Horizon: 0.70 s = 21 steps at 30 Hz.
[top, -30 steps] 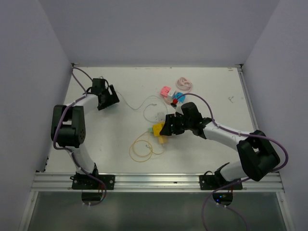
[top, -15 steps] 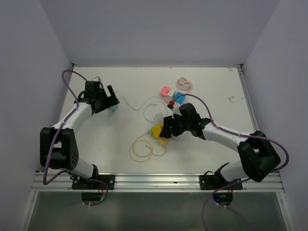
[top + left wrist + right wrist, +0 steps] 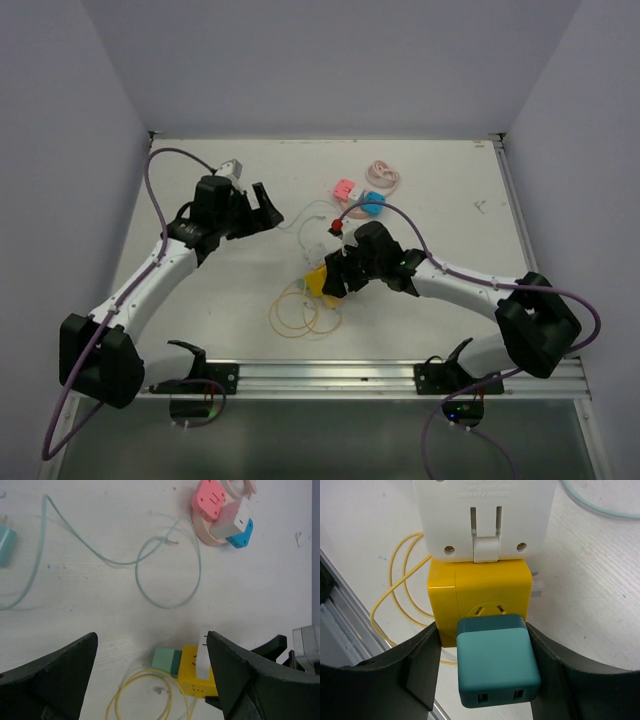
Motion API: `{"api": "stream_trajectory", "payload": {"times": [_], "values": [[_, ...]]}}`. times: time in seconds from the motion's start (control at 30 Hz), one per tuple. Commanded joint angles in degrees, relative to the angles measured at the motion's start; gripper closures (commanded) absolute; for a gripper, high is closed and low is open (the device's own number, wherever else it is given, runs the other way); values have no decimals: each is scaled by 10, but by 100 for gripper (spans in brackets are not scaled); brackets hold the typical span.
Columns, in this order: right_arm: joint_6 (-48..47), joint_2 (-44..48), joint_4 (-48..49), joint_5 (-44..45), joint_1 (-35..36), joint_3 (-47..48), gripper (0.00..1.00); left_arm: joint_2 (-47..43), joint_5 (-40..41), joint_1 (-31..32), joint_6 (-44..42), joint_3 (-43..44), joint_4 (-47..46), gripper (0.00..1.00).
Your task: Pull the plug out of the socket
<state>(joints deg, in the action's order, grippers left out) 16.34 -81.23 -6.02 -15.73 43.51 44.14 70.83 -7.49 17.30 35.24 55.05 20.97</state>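
- The right gripper (image 3: 481,630) is clamping the yellow socket cube (image 3: 479,600) by two opposite sides, near the middle of the table (image 3: 450,180)
- A teal plug (image 3: 497,665) is sitting in the cube's face nearest the wrist and a white plug (image 3: 485,515) in the far face; both are looking fully seated
- The left gripper (image 3: 151,636) is hanging over the table with its jaws spread wide and nothing between them, well apart from the cube
- With two plugs on one cube, the left gripper is risking a close on the wrong one; the task is not saying which is meant
- The right gripper's fingers (image 3: 420,675) are flanking the teal plug as closely as the cube, so a reach for that plug is likely to be knocking against them
- The hold is lying on smooth plastic sides only; a pull out of line with the pins could be twisting the cube loose or dragging it along unplugged
- The yellow cable (image 3: 300,312) is coiling just beside the cube and the pale green cable (image 3: 165,575) is looping nearby; either could be catching a descending finger
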Motion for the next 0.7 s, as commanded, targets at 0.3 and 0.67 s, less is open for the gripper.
{"api": "stream_trajectory", "payload": {"times": [0.3, 0.67], "values": [[-9, 19, 42, 13, 18, 24, 100, 68, -32, 144, 95, 9, -80, 19], [4, 28, 74, -7, 18, 7, 100, 124, -11, 187, 100, 17, -85, 42]]}}
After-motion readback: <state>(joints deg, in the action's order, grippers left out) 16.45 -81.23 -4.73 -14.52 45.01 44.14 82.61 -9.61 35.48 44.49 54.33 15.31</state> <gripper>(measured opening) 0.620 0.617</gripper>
